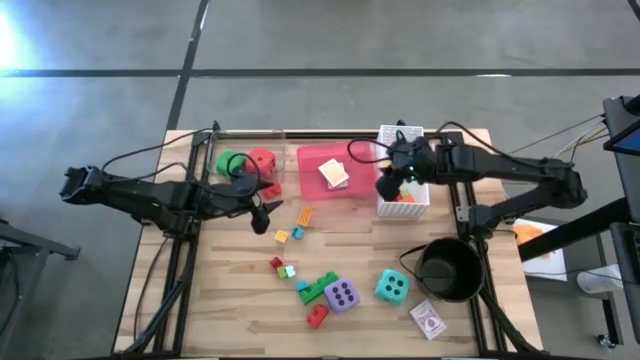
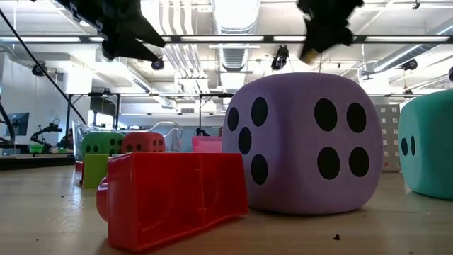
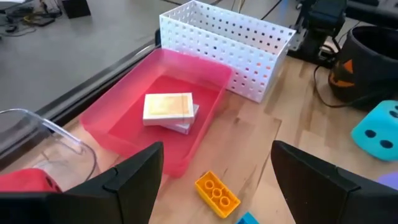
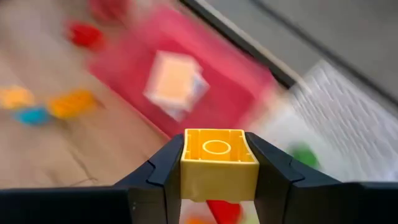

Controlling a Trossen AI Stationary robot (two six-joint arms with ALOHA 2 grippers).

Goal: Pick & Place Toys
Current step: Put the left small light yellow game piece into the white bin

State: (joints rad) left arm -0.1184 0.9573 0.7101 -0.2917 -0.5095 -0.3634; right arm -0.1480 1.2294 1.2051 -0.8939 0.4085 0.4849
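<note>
Yellow brick (image 4: 216, 163), rigid, light, slick, is pinched by its flat sides in right gripper (image 4: 217, 171) above white mesh basket (image 1: 403, 203); left gripper (image 3: 211, 180), well away from the basket, is held wide open, empty.

A pale wooden plank table (image 1: 230, 300) stands on a grey concrete floor (image 1: 320, 40) crossed by dark seam lines. Seen level across the tabletop, the room behind is an open workshop with white ceiling beams (image 2: 212, 39), bright strip lights (image 2: 233, 10) and exposed pipes overhead. Far back on one side, a desk carries a monitor (image 2: 15, 124).
</note>
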